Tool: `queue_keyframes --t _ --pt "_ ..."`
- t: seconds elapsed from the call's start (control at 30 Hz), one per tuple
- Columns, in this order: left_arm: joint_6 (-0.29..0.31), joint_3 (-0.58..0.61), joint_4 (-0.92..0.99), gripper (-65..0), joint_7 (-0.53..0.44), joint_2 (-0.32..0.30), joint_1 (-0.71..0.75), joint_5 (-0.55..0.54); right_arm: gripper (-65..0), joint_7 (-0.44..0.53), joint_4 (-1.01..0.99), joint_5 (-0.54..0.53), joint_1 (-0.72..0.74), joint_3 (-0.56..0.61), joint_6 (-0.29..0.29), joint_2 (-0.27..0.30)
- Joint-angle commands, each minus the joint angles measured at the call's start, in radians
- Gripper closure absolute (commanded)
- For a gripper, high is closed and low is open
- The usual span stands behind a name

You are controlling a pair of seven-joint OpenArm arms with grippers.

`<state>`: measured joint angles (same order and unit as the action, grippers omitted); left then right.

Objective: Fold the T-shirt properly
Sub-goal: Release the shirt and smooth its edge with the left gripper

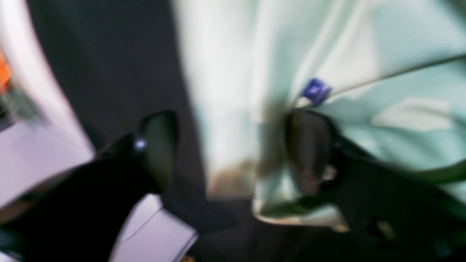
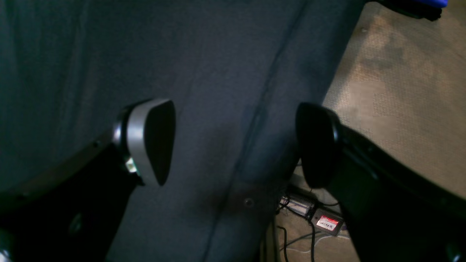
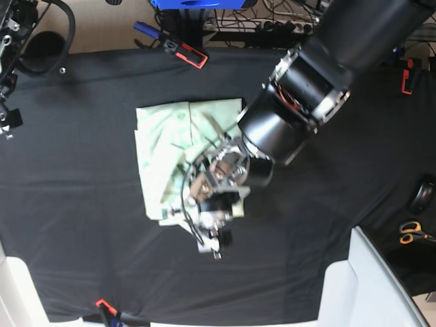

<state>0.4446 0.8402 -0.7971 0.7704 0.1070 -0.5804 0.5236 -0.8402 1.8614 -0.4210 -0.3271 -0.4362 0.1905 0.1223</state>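
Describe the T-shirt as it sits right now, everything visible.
The T-shirt is pale mint-green, soft creased cloth, already folded into a rough upright rectangle with uneven edges. It lies flat on the black table covering, left of centre in the base view. A small dark blue label shows near a fold. The left gripper hangs over its lower right edge, jaws open, one finger over the cloth; whether it touches is too blurred to tell. The left arm hides the shirt's right side.
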Motion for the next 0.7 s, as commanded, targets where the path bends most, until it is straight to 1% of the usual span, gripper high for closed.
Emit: queue_keyframes --t 0.0,0.2,0.53,0.67 --pt "-0.01 0.001 -0.015 -53.2 0.001 0.012 -0.036 0.011 -48.9 0.019 0.016 0.009 0.004 -0.003 -0.004 0.014" --pt "-0.01 -0.011 -0.023 -53.7 0.001 0.009 -0.08 0.008 -48.9 0.019 0.016 0.009 0.016 0.0 -0.004 0.014" --pt "-0.01 -0.008 -0.017 -53.9 0.001 0.006 -0.077 0.01 -48.9 0.019 0.014 0.009 0.018 0.0 -0.004 0.014" --pt "-0.01 0.0 -0.021 -53.7 0.001 -0.013 -0.079 0.011 -48.9 0.019 0.014 0.009 0.018 0.0 -0.004 0.014"
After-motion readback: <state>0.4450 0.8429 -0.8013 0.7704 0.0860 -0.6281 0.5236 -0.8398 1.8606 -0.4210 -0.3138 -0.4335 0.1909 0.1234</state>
